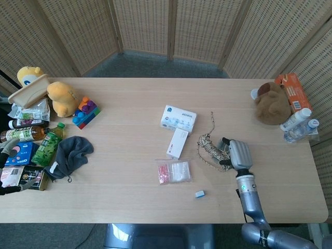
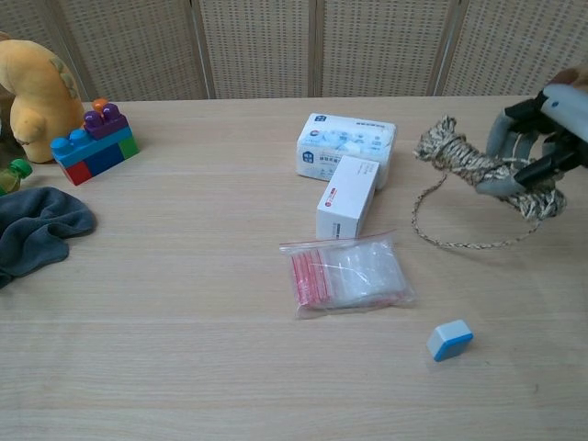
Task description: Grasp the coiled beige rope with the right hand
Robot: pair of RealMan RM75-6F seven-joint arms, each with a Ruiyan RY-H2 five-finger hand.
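Note:
My right hand [image 1: 237,154] [image 2: 537,147] grips the coiled beige rope [image 1: 211,148] [image 2: 459,158] and holds it lifted above the table, right of centre. A loose strand [image 2: 459,241] of the rope hangs down and loops on the tabletop. My left hand [image 1: 7,148] shows only as grey fingers at the far left edge of the head view, among the packets there; how its fingers stand is unclear.
Two white boxes [image 1: 178,118] [image 1: 178,142] lie left of the rope, with a clear zip bag [image 1: 174,171] and a small blue block [image 1: 199,194] nearer me. A brown plush [image 1: 272,105], orange box and bottles sit far right. Toys, bottles and a grey cloth [image 1: 70,154] crowd the left.

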